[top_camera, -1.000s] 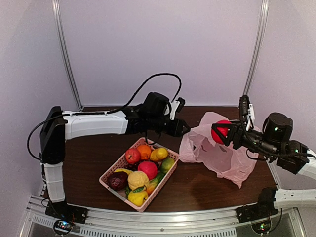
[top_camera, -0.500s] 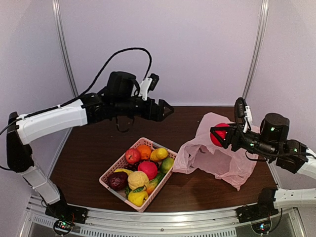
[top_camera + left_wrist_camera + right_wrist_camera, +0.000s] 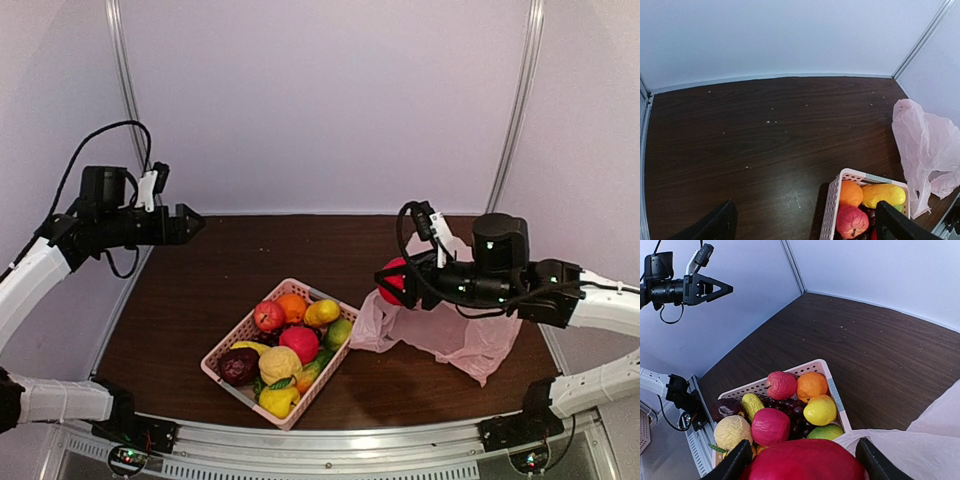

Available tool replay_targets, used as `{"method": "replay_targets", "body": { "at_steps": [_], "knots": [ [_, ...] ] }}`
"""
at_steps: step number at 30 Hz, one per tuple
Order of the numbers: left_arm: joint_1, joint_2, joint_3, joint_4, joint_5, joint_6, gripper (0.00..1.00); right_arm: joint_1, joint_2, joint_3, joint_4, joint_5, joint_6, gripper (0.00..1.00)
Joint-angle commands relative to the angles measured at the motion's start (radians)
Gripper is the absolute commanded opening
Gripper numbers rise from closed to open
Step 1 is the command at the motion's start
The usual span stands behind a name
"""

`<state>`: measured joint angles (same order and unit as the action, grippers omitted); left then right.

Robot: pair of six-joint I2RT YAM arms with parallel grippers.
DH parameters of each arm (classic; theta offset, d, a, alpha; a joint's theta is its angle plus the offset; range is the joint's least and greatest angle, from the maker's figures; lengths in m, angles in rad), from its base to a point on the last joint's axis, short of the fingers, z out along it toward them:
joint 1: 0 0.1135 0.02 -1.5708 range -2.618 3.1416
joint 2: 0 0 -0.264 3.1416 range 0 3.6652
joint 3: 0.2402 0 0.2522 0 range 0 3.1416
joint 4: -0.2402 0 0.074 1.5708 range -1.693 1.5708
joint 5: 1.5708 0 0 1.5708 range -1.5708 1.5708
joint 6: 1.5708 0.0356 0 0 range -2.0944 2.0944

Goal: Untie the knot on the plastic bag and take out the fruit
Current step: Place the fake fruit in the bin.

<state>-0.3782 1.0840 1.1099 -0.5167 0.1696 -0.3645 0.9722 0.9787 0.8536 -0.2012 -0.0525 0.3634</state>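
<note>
From above and behind the arms we look down on the whole table [image 3: 200, 300], back wall ahead. Our left wrist view sits high at the left, facing down across the table to the basket [image 3: 829, 205] and bag [image 3: 925, 145] at its lower right. Our right wrist view, close over a red fruit [image 3: 802, 462], faces the basket and the left gripper [image 3: 729, 288] beyond. All three share the basket.

Nothing legible anywhere: no brand, number or sign. On the far rim of the pink latticed basket [image 3: 828, 210], lower right of the left wrist view, a pale sticker strip [image 3: 879, 178], too small to read. Same strip on the rim at lower centre of the right wrist view, blurred. No readable print on the pink plastic bag [image 3: 440, 328], right of centre from above.
</note>
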Motion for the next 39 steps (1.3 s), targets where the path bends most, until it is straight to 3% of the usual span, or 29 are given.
{"method": "replay_targets", "body": {
  "at_steps": [1,5,15,22,31,39],
  "knots": [
    [0.251,-0.074,-0.079,-0.068,0.207,0.087,0.97,0.060,0.105,0.084,0.024,0.014,-0.024,0.52],
    [0.349,-0.098,-0.126,-0.083,0.217,0.132,0.98,0.101,0.205,0.131,0.040,0.087,0.020,0.51],
    [0.352,-0.208,-0.321,0.042,0.025,0.149,0.97,0.168,0.462,0.299,-0.066,0.241,0.049,0.51],
    [0.352,-0.295,-0.331,0.049,-0.058,0.158,0.97,0.190,0.651,0.442,-0.086,0.244,0.001,0.52],
    [0.352,-0.297,-0.326,0.037,-0.095,0.159,0.97,0.189,0.885,0.668,-0.148,0.286,-0.003,0.54],
    [0.352,-0.297,-0.325,0.040,-0.093,0.163,0.97,0.162,0.998,0.744,-0.171,0.297,0.019,0.57]
  ]
}}
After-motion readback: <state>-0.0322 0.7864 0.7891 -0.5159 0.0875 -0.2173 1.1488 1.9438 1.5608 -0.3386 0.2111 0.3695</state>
